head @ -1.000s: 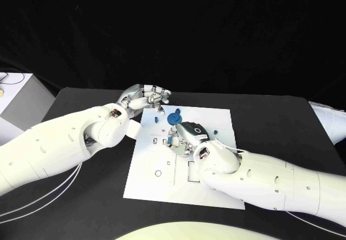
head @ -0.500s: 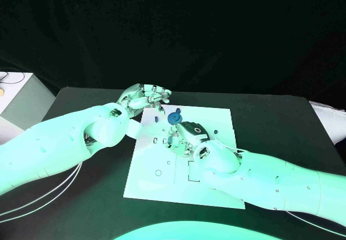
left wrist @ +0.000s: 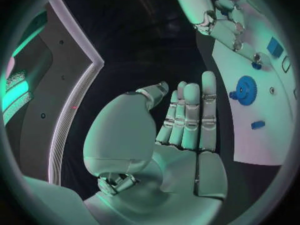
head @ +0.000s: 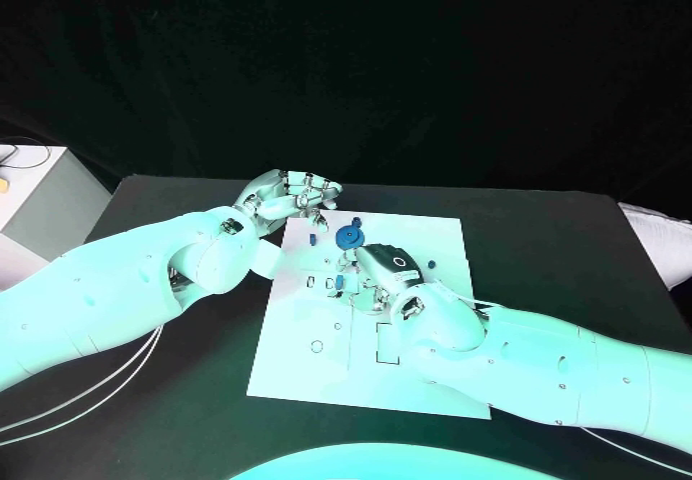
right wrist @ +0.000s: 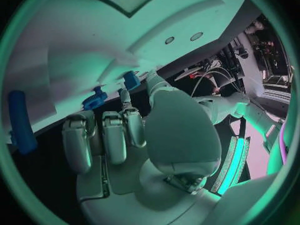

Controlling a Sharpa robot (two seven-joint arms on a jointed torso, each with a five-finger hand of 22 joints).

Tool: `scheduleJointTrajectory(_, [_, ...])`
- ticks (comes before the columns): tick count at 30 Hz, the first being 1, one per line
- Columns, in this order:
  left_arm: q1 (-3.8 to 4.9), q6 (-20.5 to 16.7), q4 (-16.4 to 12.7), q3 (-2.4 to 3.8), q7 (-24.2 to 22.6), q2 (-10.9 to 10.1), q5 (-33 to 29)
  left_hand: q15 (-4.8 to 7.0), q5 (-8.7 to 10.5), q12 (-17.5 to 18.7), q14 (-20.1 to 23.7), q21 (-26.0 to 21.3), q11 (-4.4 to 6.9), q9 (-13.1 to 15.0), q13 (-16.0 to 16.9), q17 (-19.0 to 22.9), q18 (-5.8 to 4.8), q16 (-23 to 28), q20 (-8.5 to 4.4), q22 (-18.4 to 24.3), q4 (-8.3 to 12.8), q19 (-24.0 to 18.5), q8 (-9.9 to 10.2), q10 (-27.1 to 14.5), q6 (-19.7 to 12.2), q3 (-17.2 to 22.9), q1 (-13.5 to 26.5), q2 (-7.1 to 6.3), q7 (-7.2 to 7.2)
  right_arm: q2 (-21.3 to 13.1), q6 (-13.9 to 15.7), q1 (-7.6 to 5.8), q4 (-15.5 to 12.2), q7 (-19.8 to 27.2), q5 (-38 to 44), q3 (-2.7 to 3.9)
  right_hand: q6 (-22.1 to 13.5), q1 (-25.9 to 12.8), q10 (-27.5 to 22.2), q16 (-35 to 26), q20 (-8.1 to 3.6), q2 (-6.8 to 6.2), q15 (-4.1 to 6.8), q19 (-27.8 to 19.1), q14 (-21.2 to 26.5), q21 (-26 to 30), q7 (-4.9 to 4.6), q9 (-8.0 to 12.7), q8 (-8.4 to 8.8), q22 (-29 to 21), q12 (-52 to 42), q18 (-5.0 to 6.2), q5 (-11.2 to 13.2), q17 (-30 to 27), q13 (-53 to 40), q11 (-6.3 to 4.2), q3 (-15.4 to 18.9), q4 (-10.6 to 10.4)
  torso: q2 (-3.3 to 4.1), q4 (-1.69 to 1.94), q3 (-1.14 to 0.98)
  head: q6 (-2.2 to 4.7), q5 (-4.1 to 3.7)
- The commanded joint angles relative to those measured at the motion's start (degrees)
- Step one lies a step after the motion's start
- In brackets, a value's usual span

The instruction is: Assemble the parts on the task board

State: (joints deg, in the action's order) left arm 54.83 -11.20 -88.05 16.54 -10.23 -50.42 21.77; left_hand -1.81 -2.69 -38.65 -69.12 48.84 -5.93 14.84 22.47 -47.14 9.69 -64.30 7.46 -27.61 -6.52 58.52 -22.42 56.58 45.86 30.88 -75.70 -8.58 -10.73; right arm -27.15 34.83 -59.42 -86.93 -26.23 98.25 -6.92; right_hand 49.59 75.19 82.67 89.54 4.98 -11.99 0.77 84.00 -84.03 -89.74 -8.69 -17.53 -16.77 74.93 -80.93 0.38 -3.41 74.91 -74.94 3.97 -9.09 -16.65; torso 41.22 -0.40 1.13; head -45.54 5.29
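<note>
The white task board (head: 418, 340) lies in the middle of the black table. A blue gear (head: 348, 238) sits near its far edge, with a small blue piece (head: 355, 217) just beyond it. My right hand (head: 381, 268) hangs over the board's middle, fingers curled down, and has let go of a small blue part (head: 330, 283), which stands on the board by its fingers; the right wrist view shows that part (right wrist: 131, 80) at the fingertips (right wrist: 124, 96). My left hand (head: 296, 191) hovers at the board's far left corner. Its palm (left wrist: 181, 145) is bare and its fingers are straight, beside the gear (left wrist: 245, 90).
A pale box (head: 36, 195) stands off the table's left edge and a white object (head: 656, 235) lies at the right edge. The board's near half carries slots and holes (head: 317, 346). A blue peg (right wrist: 22, 122) stands by my right hand.
My right hand has crept slightly toward the board's right side, without the small blue part. The left hand has hardly moved.
</note>
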Motion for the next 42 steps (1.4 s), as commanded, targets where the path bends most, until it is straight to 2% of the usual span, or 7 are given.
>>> scheduleJointTrajectory(1, [0.01, 2.36, 0.37, 0.02, 5.3, 0.15, 6.11, -0.01, -0.07, -6.79, -4.62, 2.38, 0.12, 0.98, 4.1, -9.18, 0.78, -7.29, -0.26, -1.18, -1.0, 1.4, -1.89, -0.94, -0.24, -1.3, 1.74, -0.29, 0.01, -0.97, 4.2, -0.07, -1.24, 2.9, -1.36, 0.28, -1.71, 0.85, -0.4, -0.22, 0.73, 0.13, -0.81, 5.82, -5.64, 0.16, -0.62, 0.61, 1.28, 14.78, 0.23, -0.28, 0.23, 13.78, -7.72, 0.51, 2.26, -0.17, -0.46, -0.07, -0.14, 0.24, -0.05])
scheduleJointTrajectory(5, [0.01, 3.63, 0.63, 0.02, 10.33, 0.16, 10.72, 0.41, -0.14, -17.36, -7.79, 4.99, 0.9, 3.38, 10.13, -15.48, 0.92, -12.21, -0.59, -2.57, -4.2, 2.13, -6.3, -1.24, -1.06, -2.97, 4.74, -0.39, 0.56, -2.77, 6.61, -0.92, -2.66, 8.71, -7.6, 0.68, -1.78, 1.44, -0.49, -0.41, 0.91, 0.79, -0.99, 5.53, -5.55, 0.89, -0.79, 0.77, 1.58, 14.29, 0.3, -0.09, -0.27, 13.43, -7.63, 0.66, 2.49, -0.13, -1.11, -0.15, -0.23, 0.57, -0.04])
scheduleJointTrajectory(11, [0.07, 5.42, 1.04, 0.04, 19.01, -0.14, 17.13, 1.79, -0.09, -26.89, -12.69, 12.88, 2.12, 7.87, 19.17, -23.74, -0.49, -17.22, -1.75, -12.14, -6.56, 6.91, -13.8, 2.8, -1.47, -2.81, 4.92, 0.26, 2.45, -7.32, 6.21, -3.73, -4.78, 20.72, -23.18, 1.02, 0.53, 6.21, -1.34, -1.0, 0.72, 2.43, -0.62, 4.36, -5.25, 3.78, -0.26, 0.51, 0.34, 12.38, 1.01, 0.63, -6.49, 12.39, -7.01, 0.21, -0.07, 0.75, -2.13, -0.42, -0.5, 0.72, 0.61])
scheduleJointTrajectory(20, [0.36, 11.55, 1.14, 0.09, 30.34, 0.03, 28.33, 3.3, -0.11, -31.77, -15.07, 17.68, 3.88, 13.22, 25.89, -28.08, -1.44, -19.38, -3.07, -18.45, -9.79, 9.59, -21.1, 7.53, -1.14, -2.76, 6.33, 0.41, 4.5, -14.45, 8.33, -7.68, -7.34, 28.4, -35.76, 1.45, 1.98, 6.71, -1.62, -1.3, 0.42, 2.3, -0.28, 3.99, -5.12, 4.78, 0.15, 0.19, -0.97, 11.75, 1.27, 0.86, -10.18, 11.93, -6.72, -0.19, -1.61, 0.42, -3.08, -0.82, -1.17, 0.29, 1.2])
scheduleJointTrajectory(29, [1.68, 18.24, 1.46, -0.1, 40.22, 2.12, 38.54, 4.52, -0.1, -32.23, -15.64, 19.29, 5.26, 19.52, 26.55, -29.05, -1.78, -19.67, -4.14, -20.61, -10.24, 10.28, -27.61, 8.35, -1.5, -3.5, 9.53, -0.42, 6.08, -17.78, 5.84, -12.97, -2.66, 30.85, -50.63, 1.62, 1.62, 6.58, -1.35, -1.34, 0.23, 1.66, -0.15, 3.68, -5.12, 5.65, 0.18, 0.12, -1.26, 11.21, 0.93, 1.05, -11.97, 11.91, -6.93, -0.27, -2.58, 0.44, -3.13, -0.76, -1.97, -0.9, 1.88])
scheduleJointTrajectory(37, [5.47, 22.64, 3.28, -3.91, 44.48, 4.71, 41.07, 3.86, -0.09, -30.22, -15.22, 19.04, 4.42, 20.23, 23.33, -28.35, -1.75, -19.19, -3.76, -20.17, -10.33, 9.68, -26.27, 5.62, -3.76, -5.76, 14.45, -0.73, 5.13, -17.73, 3.47, -14.67, 1.81, 30.5, -53.51, 1.63, -0.02, 6.02, -1.92, -1.46, 0.38, 1.22, -0.38, 3.37, -5.07, 6.5, -0.21, 0.39, -0.57, 10.69, 1.46, 1.23, -12.22, 11.74, -6.49, 0.06, -2.89, 0.39, -2.93, -0.76, -2.23, -1.8, 1.97])
scheduleJointTrajectory(42, [6.51, 24.28, 4.0, -5.09, 45.93, 5.88, 42.38, 3.72, -0.09, -29.51, -15.31, 19.13, 4.27, 20.43, 22.18, -28.67, -1.75, -19.32, -3.59, -20.31, -10.34, 9.67, -25.86, 4.69, -4.05, -6.92, 15.84, -0.76, 4.99, -17.77, 3.0, -15.04, 2.83, 30.29, -53.87, 1.63, -0.25, 5.96, -1.99, -1.51, 0.41, 1.21, -0.43, 3.28, -5.05, 6.74, -0.27, 0.44, -0.46, 10.54, 1.52, 1.28, -12.23, 11.66, -6.44, 0.12, -2.96, 0.4, -2.88, -0.69, -2.12, -1.88, 1.56])
